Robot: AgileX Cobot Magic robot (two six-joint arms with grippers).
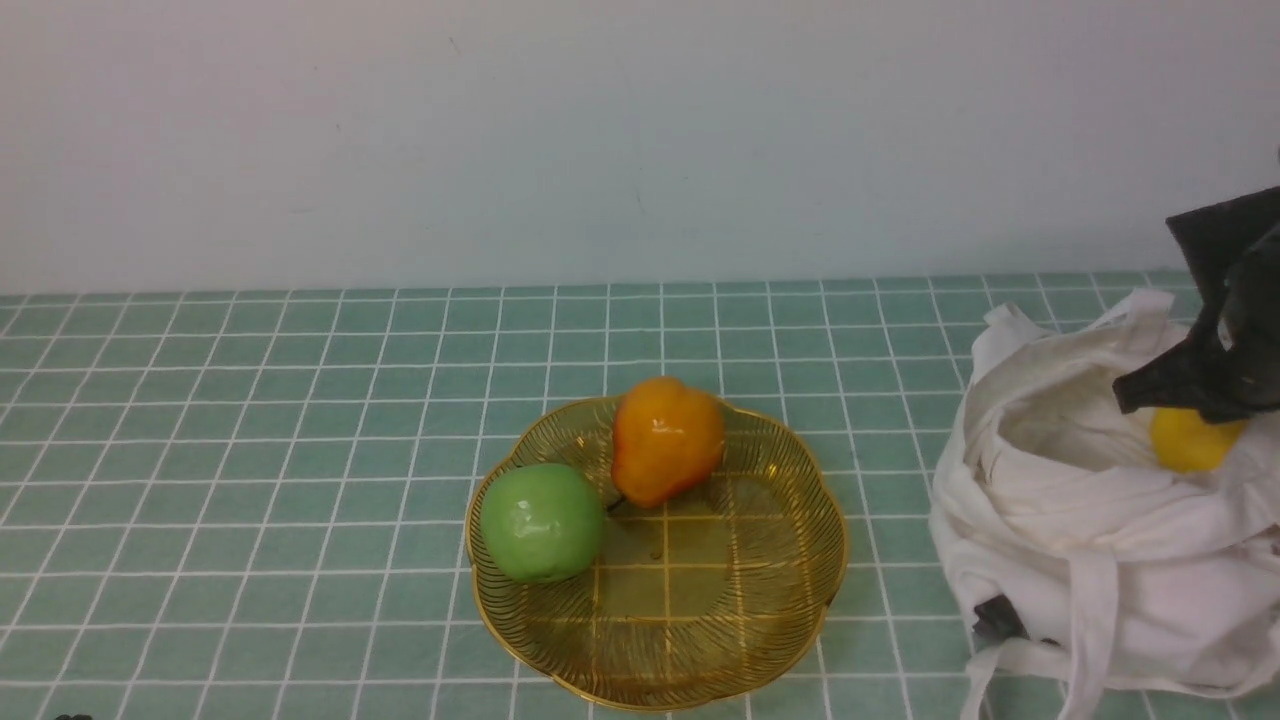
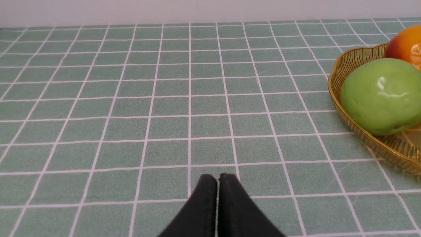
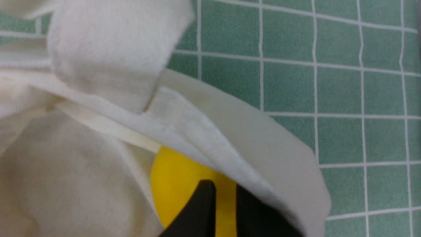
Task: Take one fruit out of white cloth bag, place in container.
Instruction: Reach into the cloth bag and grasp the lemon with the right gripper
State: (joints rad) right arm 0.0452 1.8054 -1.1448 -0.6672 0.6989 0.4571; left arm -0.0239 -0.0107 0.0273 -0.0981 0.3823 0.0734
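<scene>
While the green gridded surface carries everything across the lower part of the front frame, the task is only partway along, judging by how things lie now. The white cloth bag, slumped at the right of that frame, has its mouth spread, so the way in is already made. The golden wire dish, low in the centre, has bare room on its right side and front; an orange pear-shaped fruit and a green apple sit in it, but no lemon. The yellow lemon is inside the bag, near the right edge of the frame, partly hidden by cloth. At it are the right fingers, parted by a narrow gap with yellow showing between them, too little to span the fruit, so I judge nothing is grasped. The left fingers are closed together, holding nothing. Left to do, then: opening wider, gripping the lemon, lifting it free of the cloth, carrying it over and releasing it in the dish
</scene>
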